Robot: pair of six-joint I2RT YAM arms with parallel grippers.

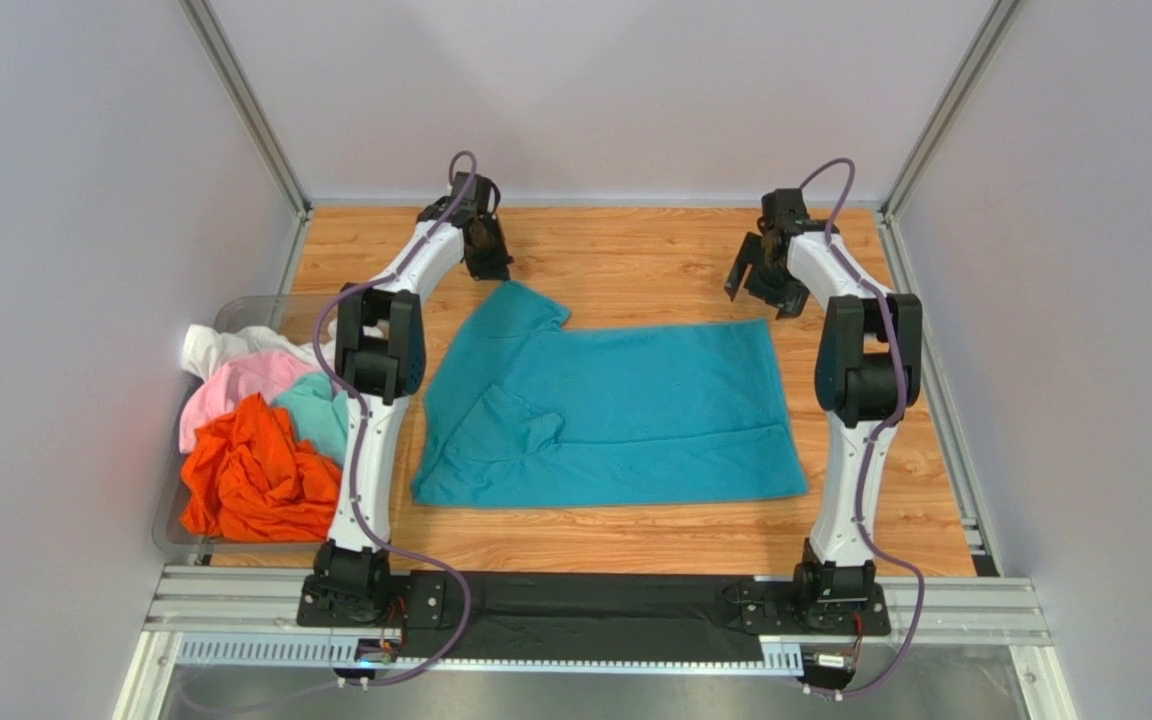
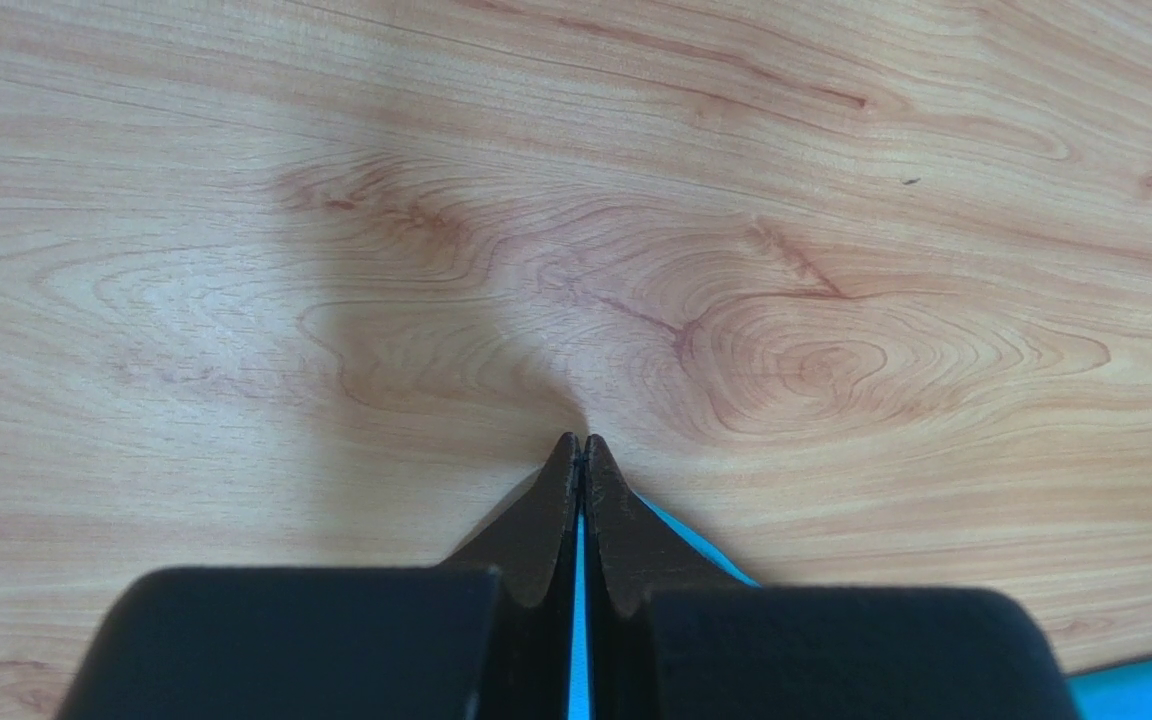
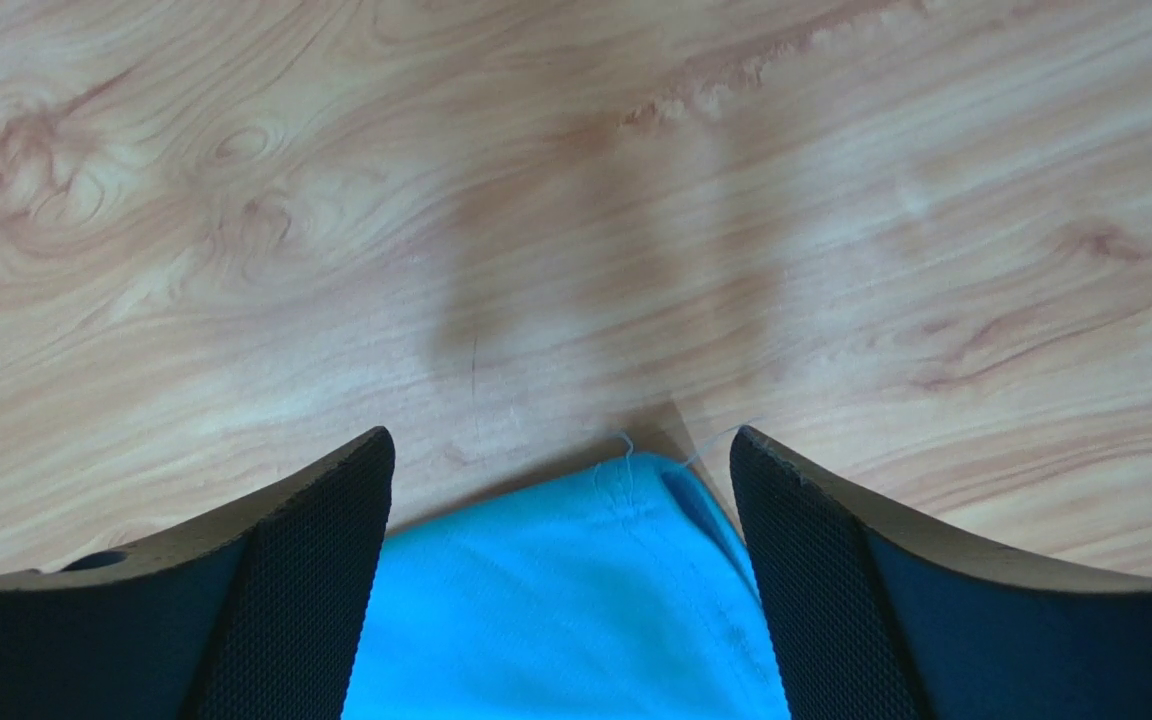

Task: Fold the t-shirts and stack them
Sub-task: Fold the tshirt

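Hidden or unclear: in the left wrist view only a thin sliver of the teal t-shirt (image 2: 579, 615) is seen in the slit between the closed fingers (image 2: 545, 518), with one more scrap at the lower right edge. How much cloth is pinched cannot be told. The white (image 1: 214, 348), pink (image 1: 237, 383) and aqua (image 1: 319, 408) shirts are partly buried in a clear bin (image 1: 244, 308) at the table's left. The orange shirt (image 1: 252, 480) lies on top at the near end.

Pose: the left arm (image 1: 364, 435) is stretched to the far side of the table (image 1: 642, 248), wrist turned down. The right arm (image 1: 860, 420) is likewise extended, wrist tipped down.

Cloth and grippers: the teal t-shirt (image 1: 627, 405) is spread mid-table, its left part rumpled. Its far left corner is drawn up to the left gripper (image 1: 489, 270), which is clamped on it. The right gripper (image 1: 755, 285) is held with its jaws apart over the far right corner. In the right wrist view that corner (image 3: 567, 600) lies between the two fingers (image 3: 312, 570). Contact cannot be told.
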